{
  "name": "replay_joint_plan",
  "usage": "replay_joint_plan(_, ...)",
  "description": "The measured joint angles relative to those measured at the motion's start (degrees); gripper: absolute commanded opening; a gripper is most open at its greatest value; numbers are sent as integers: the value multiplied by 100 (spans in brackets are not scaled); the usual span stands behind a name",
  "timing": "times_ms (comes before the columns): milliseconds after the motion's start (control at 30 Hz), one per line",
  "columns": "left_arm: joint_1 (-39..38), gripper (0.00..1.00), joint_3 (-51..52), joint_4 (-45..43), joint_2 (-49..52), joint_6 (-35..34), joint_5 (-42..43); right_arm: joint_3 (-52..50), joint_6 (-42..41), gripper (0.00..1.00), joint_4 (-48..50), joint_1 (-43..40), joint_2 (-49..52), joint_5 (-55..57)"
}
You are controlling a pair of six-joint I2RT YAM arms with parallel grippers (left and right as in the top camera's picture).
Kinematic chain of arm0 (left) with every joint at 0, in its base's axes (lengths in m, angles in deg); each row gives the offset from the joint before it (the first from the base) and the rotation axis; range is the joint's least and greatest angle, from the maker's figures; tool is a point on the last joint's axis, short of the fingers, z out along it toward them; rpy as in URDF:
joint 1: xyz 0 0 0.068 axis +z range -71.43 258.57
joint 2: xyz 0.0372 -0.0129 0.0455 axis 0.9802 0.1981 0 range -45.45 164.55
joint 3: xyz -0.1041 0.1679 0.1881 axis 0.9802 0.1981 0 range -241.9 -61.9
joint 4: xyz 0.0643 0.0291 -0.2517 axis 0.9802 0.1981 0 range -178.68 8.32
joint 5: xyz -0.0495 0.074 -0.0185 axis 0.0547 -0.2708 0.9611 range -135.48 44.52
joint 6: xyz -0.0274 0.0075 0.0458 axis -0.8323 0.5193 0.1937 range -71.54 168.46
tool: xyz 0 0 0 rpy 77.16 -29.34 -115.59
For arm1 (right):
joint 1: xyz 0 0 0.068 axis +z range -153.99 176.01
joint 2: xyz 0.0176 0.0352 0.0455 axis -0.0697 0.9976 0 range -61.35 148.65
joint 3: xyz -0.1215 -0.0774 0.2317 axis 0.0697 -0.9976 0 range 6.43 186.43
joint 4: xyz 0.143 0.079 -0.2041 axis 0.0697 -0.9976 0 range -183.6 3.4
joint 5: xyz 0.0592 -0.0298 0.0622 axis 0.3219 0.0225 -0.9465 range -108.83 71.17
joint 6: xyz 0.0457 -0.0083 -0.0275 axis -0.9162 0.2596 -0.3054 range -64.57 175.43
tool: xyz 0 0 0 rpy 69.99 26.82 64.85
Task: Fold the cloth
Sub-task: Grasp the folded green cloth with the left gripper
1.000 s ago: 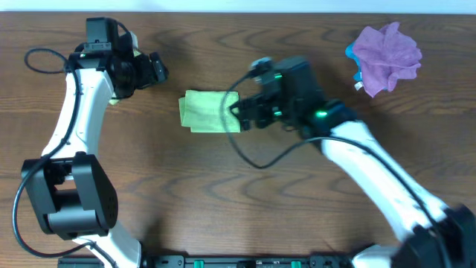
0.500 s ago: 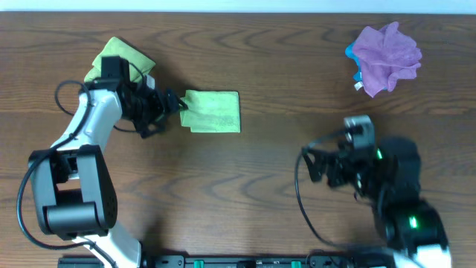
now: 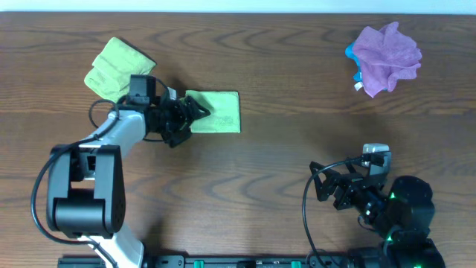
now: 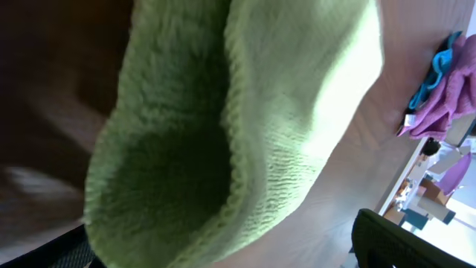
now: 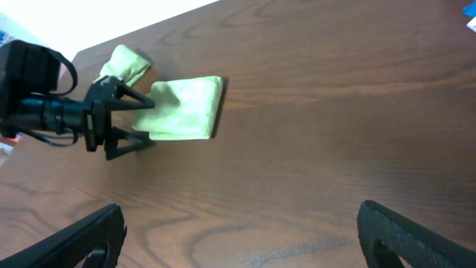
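A green cloth (image 3: 217, 112), folded into a small rectangle, lies flat on the wooden table left of centre. It also shows in the right wrist view (image 5: 187, 108) and fills the left wrist view (image 4: 245, 126). My left gripper (image 3: 195, 113) is open, its two fingers spread around the cloth's left edge; the right wrist view (image 5: 137, 123) shows the cloth's end between the fingers. My right gripper (image 3: 326, 192) is open and empty, high over bare table at the front right, far from the cloth (image 5: 238, 231).
A second green cloth (image 3: 115, 67) lies bunched at the back left, behind my left arm. A crumpled purple cloth (image 3: 385, 52) with a blue item under it sits at the back right.
My left gripper has moved right, from beside the cloth's left edge to around it. My right arm has pulled back from the cloth to the front right.
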Motion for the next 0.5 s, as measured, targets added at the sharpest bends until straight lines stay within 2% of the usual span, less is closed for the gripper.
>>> replay_joint_plan(400, -105, 96, 487, -859, -170, -516, -284, 0, -2, 99, 0, 0, 0, 0)
replay_joint_plan(500, -223, 100, 494, -1106, -173, -544, -509, 0, -2, 99, 0, 0, 0, 0)
